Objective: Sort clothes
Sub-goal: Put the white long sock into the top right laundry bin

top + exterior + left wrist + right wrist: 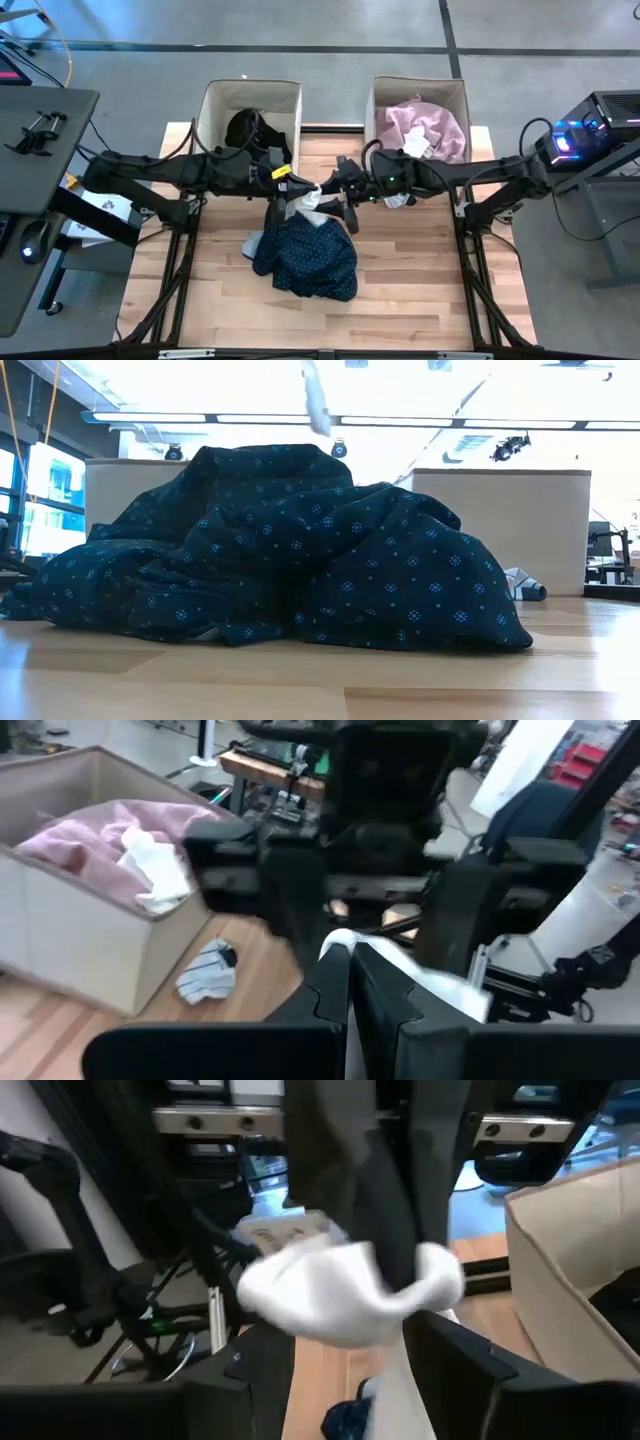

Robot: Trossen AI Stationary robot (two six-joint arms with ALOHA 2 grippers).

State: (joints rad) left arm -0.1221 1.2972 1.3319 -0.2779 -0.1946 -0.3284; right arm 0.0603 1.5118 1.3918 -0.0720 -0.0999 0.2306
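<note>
Above the wooden desk [400,290], the left gripper [292,180] pinched a white cloth [308,196] while the right gripper, still open, was closing on it, over the crumpled navy white-dotted dress [305,255].

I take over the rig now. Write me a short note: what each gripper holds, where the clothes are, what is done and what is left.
Left gripper and right gripper meet above the table's middle, the left shut on the white cloth, the right still closing on it, held in the air between them.
Navy dotted dress lies heaped on the table below.
Striped sock lies on the table beside the right box.
Done: black garment in the left box; pink shirt in the right box.
Left: white cloth, dress, sock.
</note>
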